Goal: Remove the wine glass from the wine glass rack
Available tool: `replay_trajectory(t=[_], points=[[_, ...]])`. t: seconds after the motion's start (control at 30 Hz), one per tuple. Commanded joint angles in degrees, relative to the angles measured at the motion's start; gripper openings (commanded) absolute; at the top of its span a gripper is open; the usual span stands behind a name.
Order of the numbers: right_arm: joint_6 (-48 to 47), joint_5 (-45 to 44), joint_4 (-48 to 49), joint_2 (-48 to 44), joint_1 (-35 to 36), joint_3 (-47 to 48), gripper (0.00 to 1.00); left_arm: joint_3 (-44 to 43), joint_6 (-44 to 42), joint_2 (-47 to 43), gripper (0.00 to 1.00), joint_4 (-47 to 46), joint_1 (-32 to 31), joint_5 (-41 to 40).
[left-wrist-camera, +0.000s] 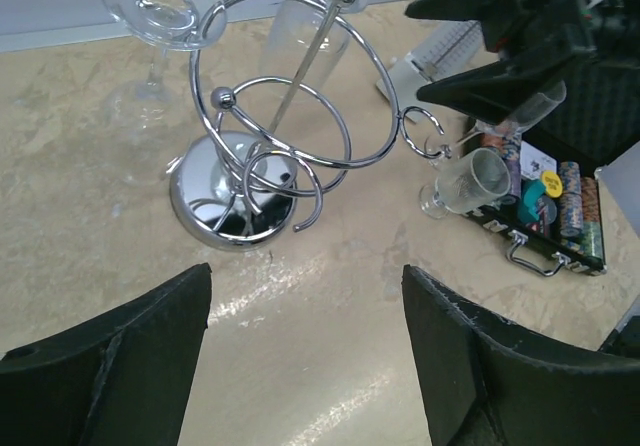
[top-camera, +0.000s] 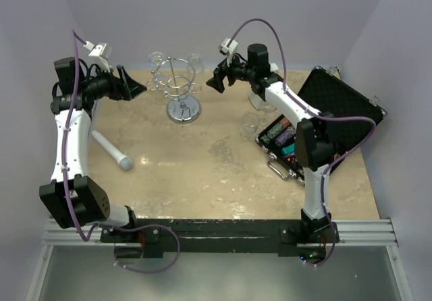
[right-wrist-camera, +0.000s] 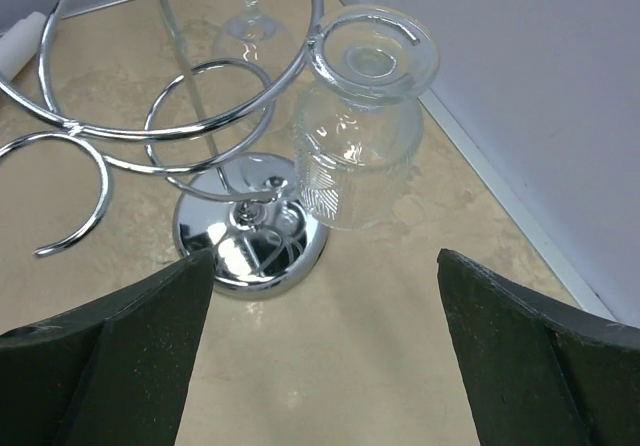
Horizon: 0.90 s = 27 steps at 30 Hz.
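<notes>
The chrome wine glass rack (top-camera: 181, 90) stands at the back middle of the table on its round disc base (left-wrist-camera: 225, 206). Clear wine glasses hang upside down from its arms: one at the far left (top-camera: 156, 60) (left-wrist-camera: 150, 21) and one at the far right (top-camera: 195, 63), which shows close up in the right wrist view (right-wrist-camera: 360, 136). My left gripper (top-camera: 138, 85) (left-wrist-camera: 305, 276) is open and empty, just left of the rack. My right gripper (top-camera: 217, 81) (right-wrist-camera: 325, 261) is open and empty, just right of the rack, near the right-hand glass but apart from it.
A small clear glass (top-camera: 250, 124) (left-wrist-camera: 465, 181) stands upright on the table right of the rack. An open black case (top-camera: 337, 102) with poker chips (left-wrist-camera: 560, 206) lies at the right. A white rod with a grey-blue tip (top-camera: 111, 149) lies at the left.
</notes>
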State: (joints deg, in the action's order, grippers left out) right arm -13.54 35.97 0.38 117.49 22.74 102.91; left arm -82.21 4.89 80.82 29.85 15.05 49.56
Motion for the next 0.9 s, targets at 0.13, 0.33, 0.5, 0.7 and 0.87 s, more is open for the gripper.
replay_trajectory(t=[0.13,0.33,0.5,0.7,0.87], points=[[8.2,2.1,10.1,7.0,0.0,9.9,0.96,3.0,7.9,5.1,0.76,-10.7,0.6,8.8],[7.7,0.6,9.3,9.2,0.1,12.1,0.97,6.2,17.3,8.2,0.69,-21.7,0.6,14.5],[7.9,-0.5,9.8,8.9,0.4,10.1,0.97,7.1,25.4,12.1,0.56,-28.9,0.6,16.7],[4.0,-0.6,7.9,9.9,0.8,10.6,0.97,8.5,37.5,15.9,0.33,-45.4,0.6,20.7],[3.3,-1.2,7.6,11.2,0.8,12.7,0.97,5.3,40.6,20.0,0.06,-48.8,0.6,22.9]])
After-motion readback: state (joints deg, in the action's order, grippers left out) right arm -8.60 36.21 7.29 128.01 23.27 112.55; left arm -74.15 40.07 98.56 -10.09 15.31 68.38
